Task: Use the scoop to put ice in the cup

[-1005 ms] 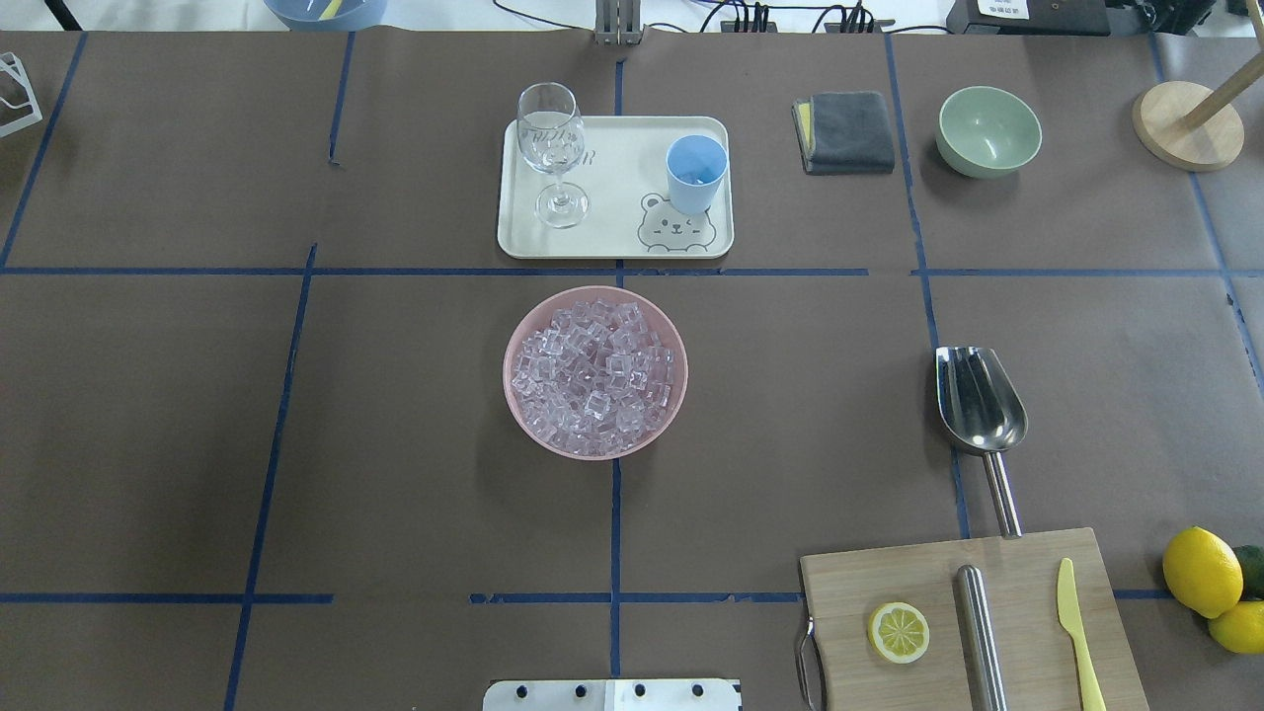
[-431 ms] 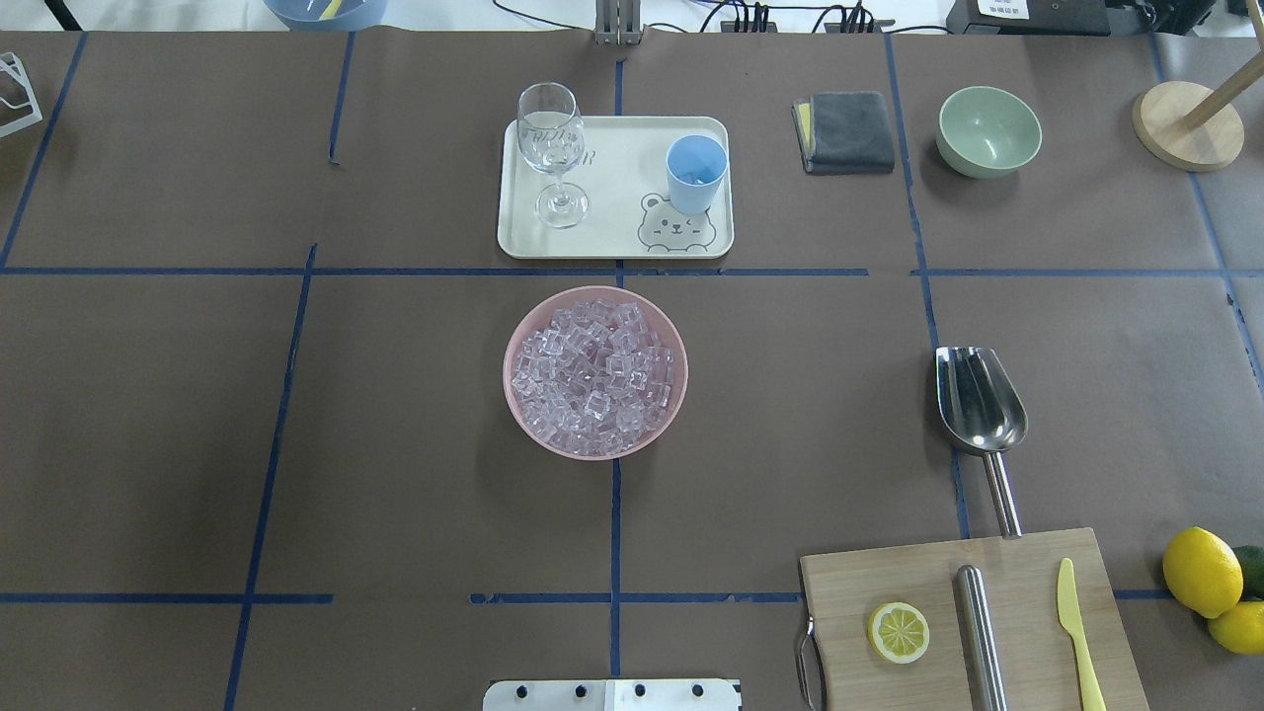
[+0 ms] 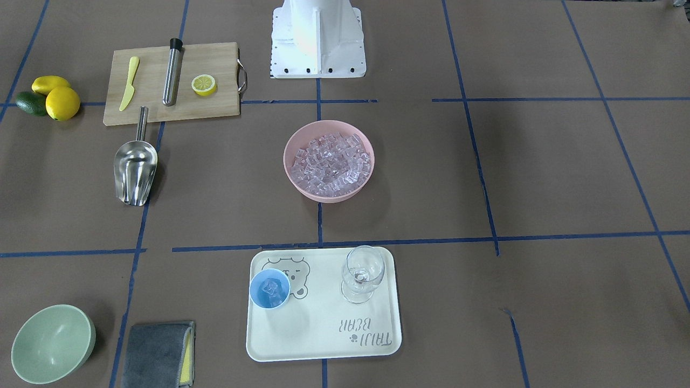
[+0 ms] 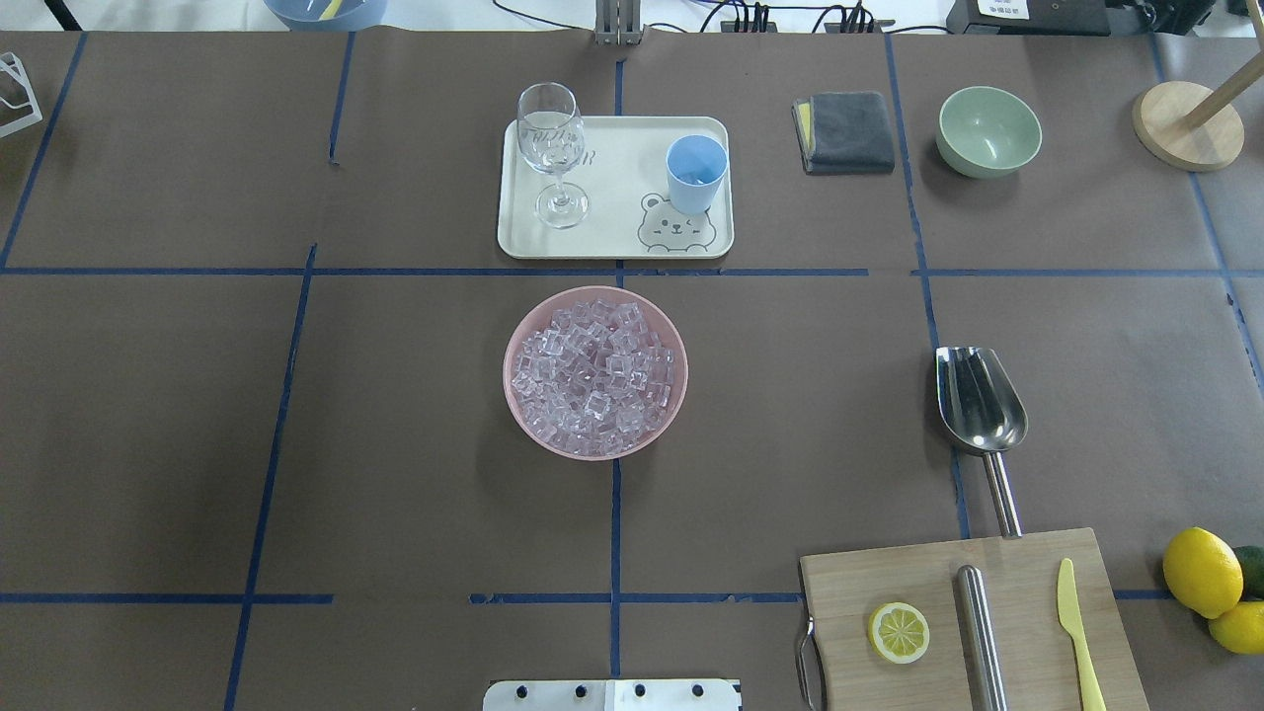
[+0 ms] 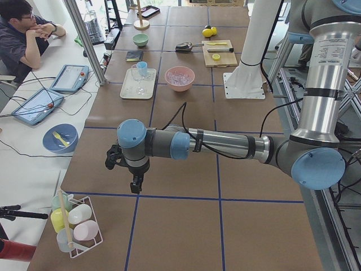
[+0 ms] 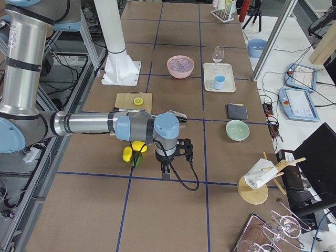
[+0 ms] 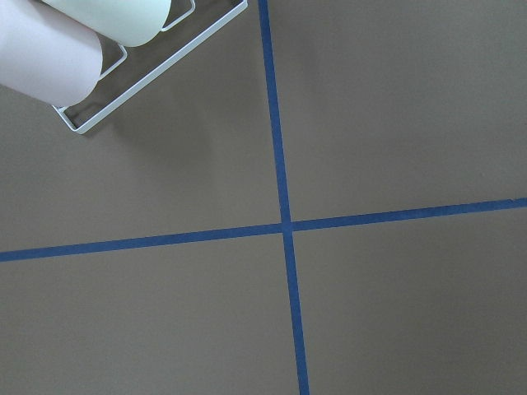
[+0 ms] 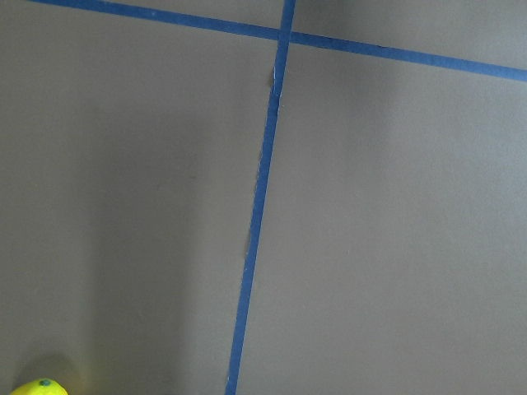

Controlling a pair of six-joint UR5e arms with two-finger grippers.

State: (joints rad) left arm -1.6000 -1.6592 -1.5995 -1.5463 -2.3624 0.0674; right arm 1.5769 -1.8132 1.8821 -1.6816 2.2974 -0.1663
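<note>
The ice (image 4: 595, 373) is a heap of clear cubes in a pink bowl (image 4: 508, 367) at the table's middle; it also shows in the front view (image 3: 333, 160). The light-blue cup (image 4: 696, 173) stands on a cream tray (image 4: 612, 212) and holds a few clear pieces (image 3: 269, 289). The steel scoop (image 4: 980, 400) lies on the table to the right, its handle touching the cutting board. My left gripper (image 5: 135, 183) hangs far off at the table's left end. My right gripper (image 6: 165, 170) hangs at the right end. Whether either is open I cannot tell.
A wine glass (image 4: 551, 148) stands on the tray. A cutting board (image 4: 973, 617) carries a lemon half, a steel cylinder and a yellow knife. Lemons (image 4: 1202, 573), a green bowl (image 4: 988, 130), a grey cloth (image 4: 844, 131) and a cup rack (image 5: 76, 223) are about.
</note>
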